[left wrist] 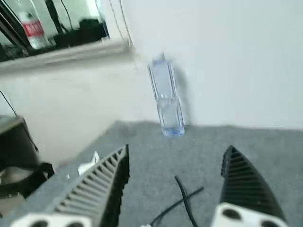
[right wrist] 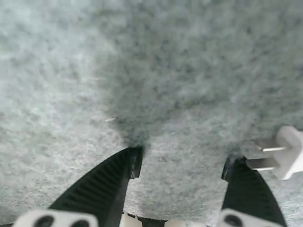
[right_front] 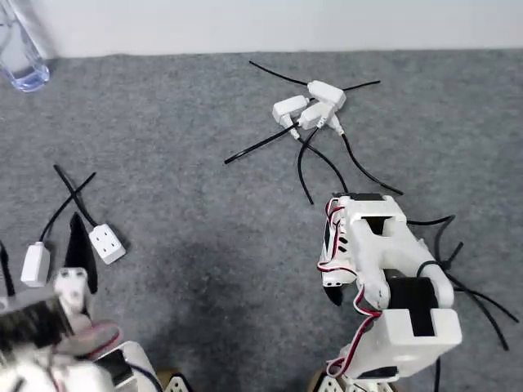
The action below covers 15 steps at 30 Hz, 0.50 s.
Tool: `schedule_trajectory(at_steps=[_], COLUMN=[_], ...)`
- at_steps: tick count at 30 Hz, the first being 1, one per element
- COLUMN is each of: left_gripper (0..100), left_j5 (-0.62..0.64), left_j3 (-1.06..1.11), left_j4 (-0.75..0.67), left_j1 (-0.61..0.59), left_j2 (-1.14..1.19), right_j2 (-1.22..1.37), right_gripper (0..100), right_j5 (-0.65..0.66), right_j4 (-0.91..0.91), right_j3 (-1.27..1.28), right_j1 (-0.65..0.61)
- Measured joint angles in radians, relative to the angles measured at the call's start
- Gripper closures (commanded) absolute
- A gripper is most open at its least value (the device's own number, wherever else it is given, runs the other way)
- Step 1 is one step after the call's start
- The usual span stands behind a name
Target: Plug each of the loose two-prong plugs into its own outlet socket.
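1. Surface of grey carpet-like fabric carries both arms along its 6 o'clock edge in the high view, with a pale wall behind its 12 o'clock edge.
2. The left gripper is spread wide with nothing between its ribbed fingers. It is lifted off the surface and faces the wall.
3. In the high view the left arm sits at 7 o'clock. One black finger lies between an outlet socket and a white block; I cannot tell whether that block is a plug or a socket.
4. Each of those two pieces trails a black cable, the socket's toward 11 o'clock and the block's toward 1 o'clock, and the two cross.
5. The right gripper is also parted and holds nothing. Its fingertips are low at the surface, and I cannot tell whether they touch it.
6. A two-prong plug lies just beside one right finger, outside the gap, with its prongs pointing toward that finger.
7. The right arm stands at 5 o'clock in the high view, with loose black cables on its 3 o'clock side.
8. A cluster of white plug and socket pieces lies at 12 o'clock, well apart from both arms, with thin dark leads fanning out around it.
9. A clear bottle stands at the 10 o'clock corner, against the wall.
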Motion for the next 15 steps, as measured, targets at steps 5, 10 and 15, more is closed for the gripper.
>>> schedule_trajectory(at_steps=[5, 10, 15], left_gripper=[70, 70, 70], left_j5=[0.0, -0.023, -0.092], left_j3=[-0.17, -0.345, -0.391], left_j4=[0.083, 0.127, 0.143], left_j1=[0.0, -0.002, -0.005], left_j2=[0.336, 0.672, 0.927], right_j2=[0.0, 0.0, 0.0], right_gripper=[72.0, 72.0, 72.0], right_j5=[0.0, 0.0, 0.0], right_j4=[0.0, 0.0, 0.0], right_j3=[0.0, 0.0, 0.0], right_j1=[0.0, 0.0, 0.0])
